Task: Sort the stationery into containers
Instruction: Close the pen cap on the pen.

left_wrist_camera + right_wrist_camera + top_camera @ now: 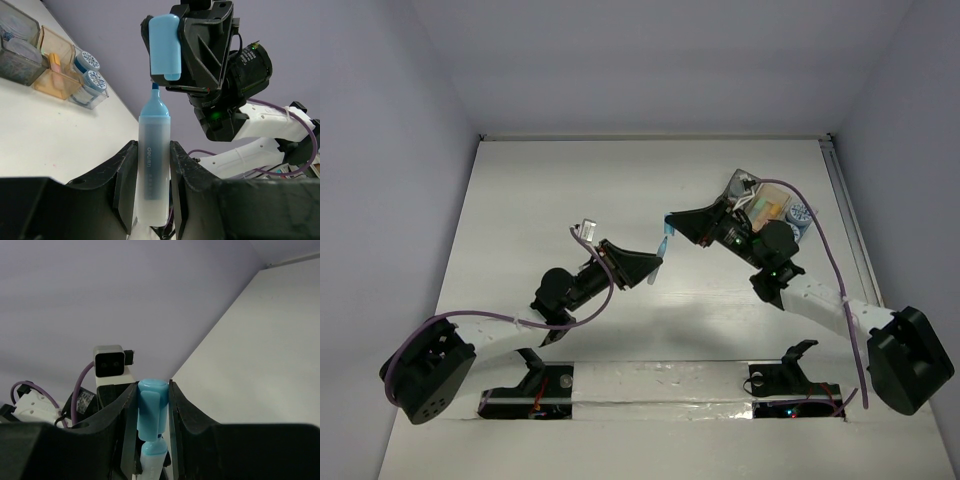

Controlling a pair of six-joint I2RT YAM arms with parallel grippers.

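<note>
My left gripper (152,172) is shut on the frosted body of a blue highlighter (152,145), held upright above the table. My right gripper (152,395) is shut on its light blue cap (151,407). The cap (165,47) sits just off the pen's nose, with the dark blue tip showing between them. In the top view the two grippers meet mid-table, left (653,268) and right (668,235). The three joined bins stand far right: dark grey (17,47), tan-orange (57,75), clear (92,95). Two blue-and-white patterned rolls (89,61) sit in the clear bin. A pink-orange piece (55,62) stands in the tan bin.
The bins (770,205) sit behind my right wrist near the table's right edge. Pale purple-grey walls close the back and sides. The left wrist camera (110,362) and its purple cable show in the right wrist view.
</note>
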